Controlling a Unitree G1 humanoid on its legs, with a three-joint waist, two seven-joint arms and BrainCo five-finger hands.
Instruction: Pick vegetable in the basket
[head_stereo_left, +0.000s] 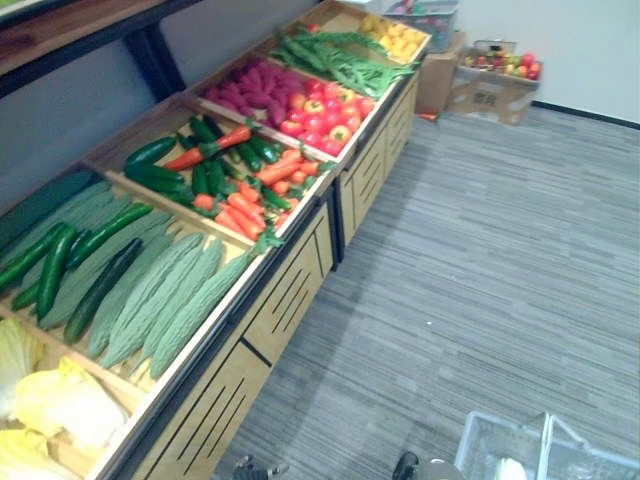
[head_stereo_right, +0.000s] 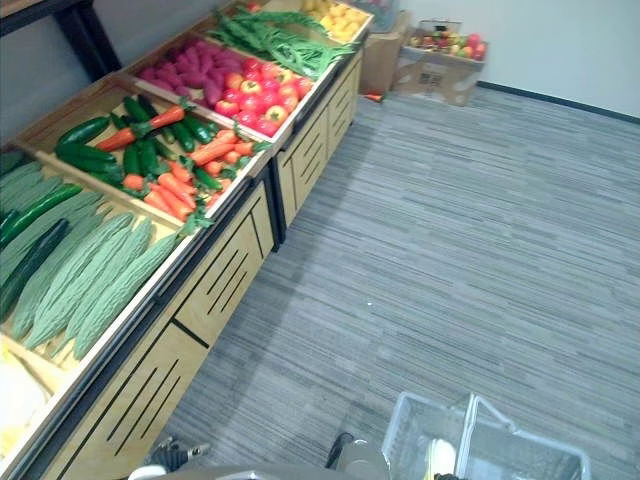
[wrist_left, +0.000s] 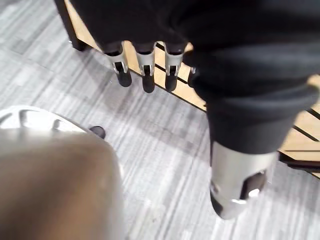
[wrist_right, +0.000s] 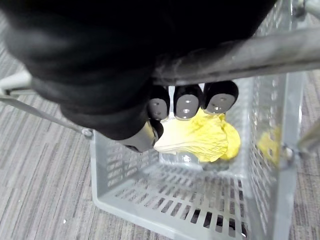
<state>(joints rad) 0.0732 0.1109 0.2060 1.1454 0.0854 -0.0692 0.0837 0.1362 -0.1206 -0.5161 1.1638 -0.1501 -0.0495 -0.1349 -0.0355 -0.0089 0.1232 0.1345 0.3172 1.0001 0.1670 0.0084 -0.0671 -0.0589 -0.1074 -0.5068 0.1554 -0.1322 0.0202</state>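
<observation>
Metal basket handle (wrist_right: 240, 52) seemingly rests in curled right hand (wrist_right: 187, 102).

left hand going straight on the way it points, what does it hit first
Likely the grey carpeted floor beside the vegetable stand; the left hand aims mostly down, though depth is unclear.

The left hand (wrist_left: 210, 75) wears a dark ribbed cover, with slim silver fingers (wrist_left: 145, 62) ending in rounded black tips and a thick silver thumb (wrist_left: 235, 185), slotted on its side. The right hand (wrist_right: 115, 75) has the same black ribbed cover, its dark fingertips (wrist_right: 187, 102) each showing a small grey disc.
</observation>
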